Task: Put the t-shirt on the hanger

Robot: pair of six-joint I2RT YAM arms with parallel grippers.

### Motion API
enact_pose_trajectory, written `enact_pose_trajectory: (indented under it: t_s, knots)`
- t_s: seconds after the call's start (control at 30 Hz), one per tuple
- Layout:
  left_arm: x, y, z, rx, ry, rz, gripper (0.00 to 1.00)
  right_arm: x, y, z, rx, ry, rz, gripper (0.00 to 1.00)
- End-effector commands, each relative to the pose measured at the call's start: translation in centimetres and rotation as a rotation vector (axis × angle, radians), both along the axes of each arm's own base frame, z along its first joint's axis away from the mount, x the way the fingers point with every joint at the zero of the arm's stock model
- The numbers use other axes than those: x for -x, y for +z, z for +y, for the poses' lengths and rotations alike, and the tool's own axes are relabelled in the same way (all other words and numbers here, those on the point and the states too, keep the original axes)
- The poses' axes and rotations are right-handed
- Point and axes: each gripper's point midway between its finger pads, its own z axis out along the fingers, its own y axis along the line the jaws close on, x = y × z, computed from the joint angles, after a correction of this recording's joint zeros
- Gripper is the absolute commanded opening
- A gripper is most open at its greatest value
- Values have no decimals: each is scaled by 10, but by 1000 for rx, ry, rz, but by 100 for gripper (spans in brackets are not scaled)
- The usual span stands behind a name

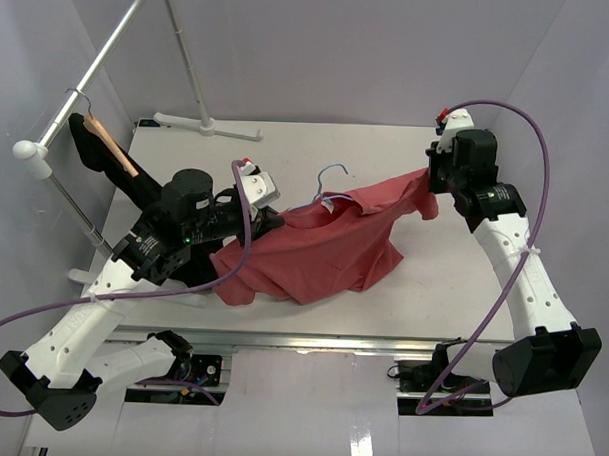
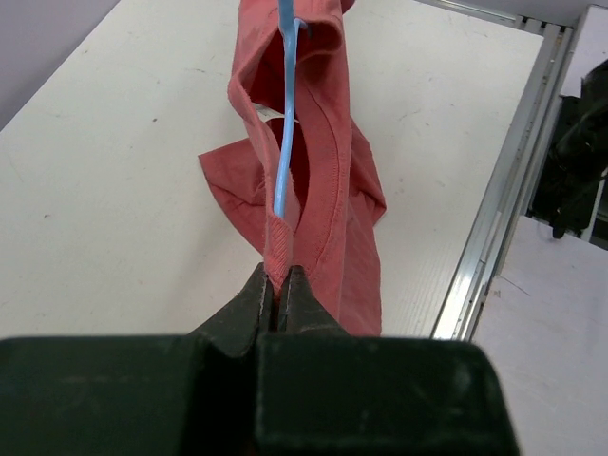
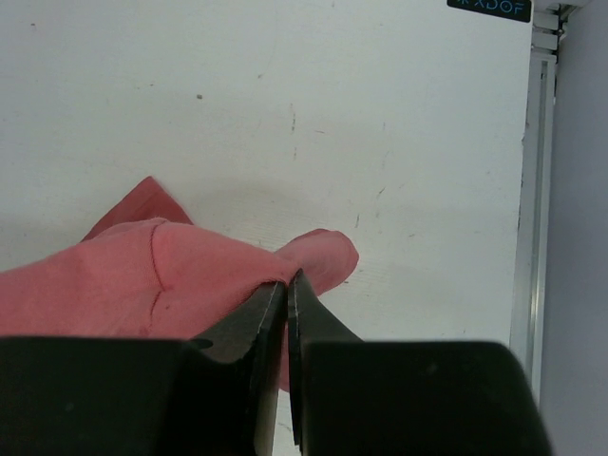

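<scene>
The salmon-red t-shirt [image 1: 319, 249] hangs stretched above the table between both grippers. My left gripper [image 1: 270, 219] is shut on the shirt's left shoulder; in the left wrist view the jaws [image 2: 276, 285] pinch the cloth [image 2: 332, 218]. The light-blue wire hanger [image 1: 331, 174] sits inside the collar, its hook poking up out of the neck; its wire [image 2: 285, 123] runs through the neck opening. My right gripper [image 1: 433, 182] is shut on the shirt's right sleeve [image 3: 142, 280], held off the table; the jaws [image 3: 288, 285] close on the cloth.
A white clothes rack [image 1: 100, 61] stands at the back left, with a black garment on a tan wooden hanger [image 1: 112, 146]. The rack's foot [image 1: 208, 125] lies along the table's far edge. The table's metal rail [image 1: 331, 341] runs along the near edge.
</scene>
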Motion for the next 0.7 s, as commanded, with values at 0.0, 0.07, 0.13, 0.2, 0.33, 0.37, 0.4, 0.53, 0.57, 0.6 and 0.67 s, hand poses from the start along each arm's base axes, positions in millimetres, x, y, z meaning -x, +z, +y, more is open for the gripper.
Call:
enact_pose_trajectory:
  t_s: [0.0, 0.07, 0.13, 0.2, 0.33, 0.37, 0.4, 0.53, 0.57, 0.6, 0.67]
  knots:
    - [21, 14, -1, 30, -93, -39, 0, -18, 29, 1, -56, 0, -70, 8]
    - [21, 15, -1, 29, -95, -41, 0, -22, 28, 2, -72, -2, -62, 8]
    - [23, 15, 0, 25, -101, -38, 0, -25, 26, 1, -76, -9, -50, 8]
    - [23, 16, 0, 24, -98, -36, 0, -27, 25, 1, -78, -10, -39, 9]
    - [13, 21, 3, 30, -42, -48, 0, -7, 20, 15, -116, 81, -11, 31]
    - [10, 23, 3, 34, -31, -53, 0, 2, 24, 19, -130, 113, -27, 39]
    - [8, 25, 3, 39, -20, -57, 0, 10, 29, 23, -144, 145, -44, 47]
    - [6, 32, 0, 58, -24, -66, 0, 42, 56, 44, -182, 308, -120, 61]
    - [7, 33, -2, 63, -32, -63, 0, 50, 67, 52, -188, 371, -156, 62]
    - [7, 34, -3, 66, -37, -58, 0, 59, 77, 64, -195, 460, -197, 62]
    - [9, 35, -6, 72, -54, -47, 0, 87, 90, 91, -226, 674, -255, 62]
